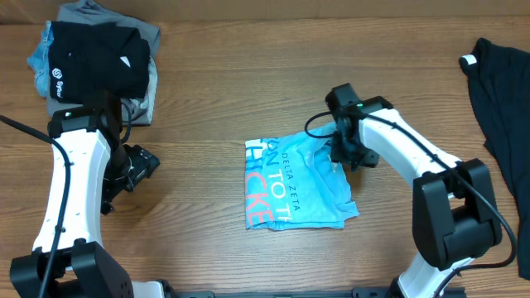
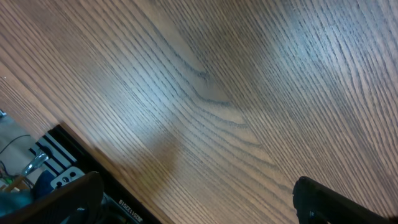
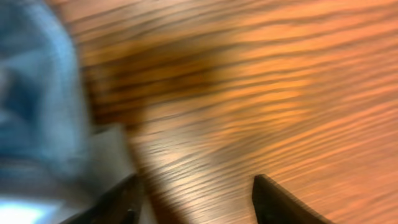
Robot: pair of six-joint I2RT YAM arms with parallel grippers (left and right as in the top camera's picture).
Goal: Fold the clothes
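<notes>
Folded blue T-shirt (image 1: 291, 184) mid-surface (image 1: 215, 91), open wood around. My right gripper (image 1: 345, 159) at its right edge; wrist view alone shows jaws parted. Left gripper (image 2: 193, 202) spread wide.

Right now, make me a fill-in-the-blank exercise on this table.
The folded T-shirt mid-table is light ____.
On the pile, the top garment is ____.
The left gripper stands ____ above the table.
The black garment at the right edge bears a ____ tag.
Missing: blue; black; open; white.
</notes>
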